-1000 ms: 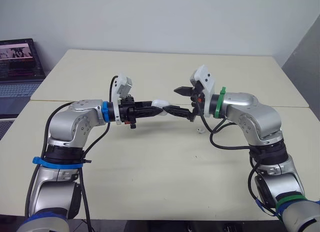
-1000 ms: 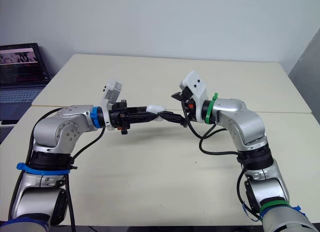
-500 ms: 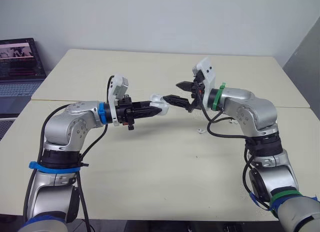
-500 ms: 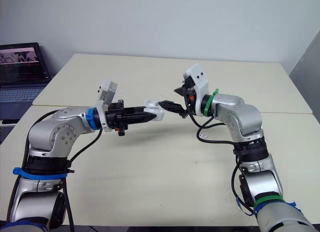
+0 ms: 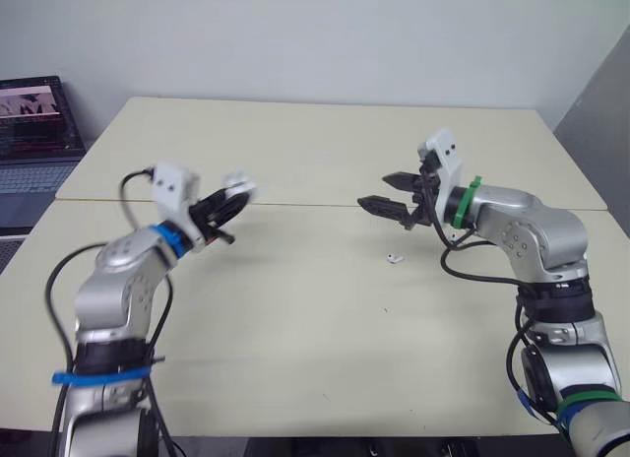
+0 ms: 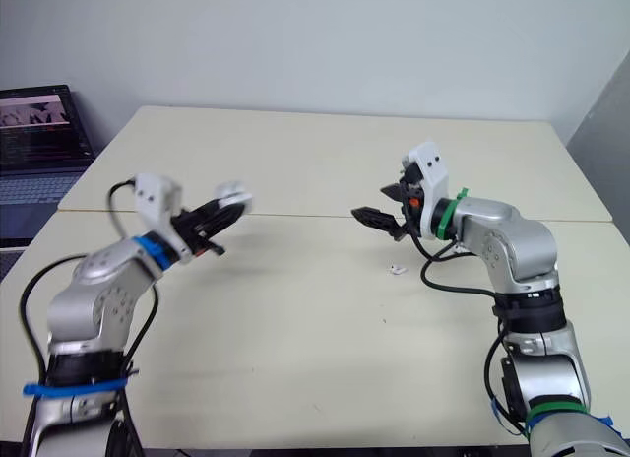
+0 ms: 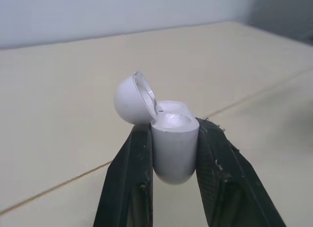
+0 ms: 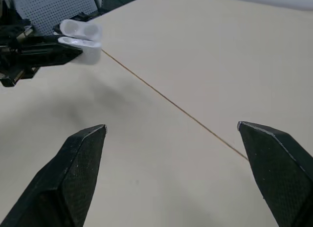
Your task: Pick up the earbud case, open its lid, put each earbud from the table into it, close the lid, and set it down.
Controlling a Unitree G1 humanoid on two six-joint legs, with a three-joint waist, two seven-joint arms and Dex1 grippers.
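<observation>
Two robot arms held apart over a pale counter, the left one gripping an open earbud case

Two cream tabletops meet at a thin seam to form one counter. Read the counter as a clock face seen from the robot's head, with twelve at the far edge.

At about nine to ten o'clock, the left end effector is raised above the surface. Its two black fingers are pressed against the two sides of a small white earbud case, pinching its rounded body between them. The case stands upright in the grip. Its lid is swung open and leans back to one side on its hinge, showing the top of the body. The earbud wells inside the case look empty.

At about one to two o'clock, the right end effector hangs above the counter, well apart from the left one and pointing toward it. Its fingers are spread wide and hold nothing.

One small white earbud lies on the counter at about three o'clock, near the right end effector and on the robot's side of it.

Beyond the counter's left edge, at about ten o'clock, a laptop stands open with its screen lit.
</observation>
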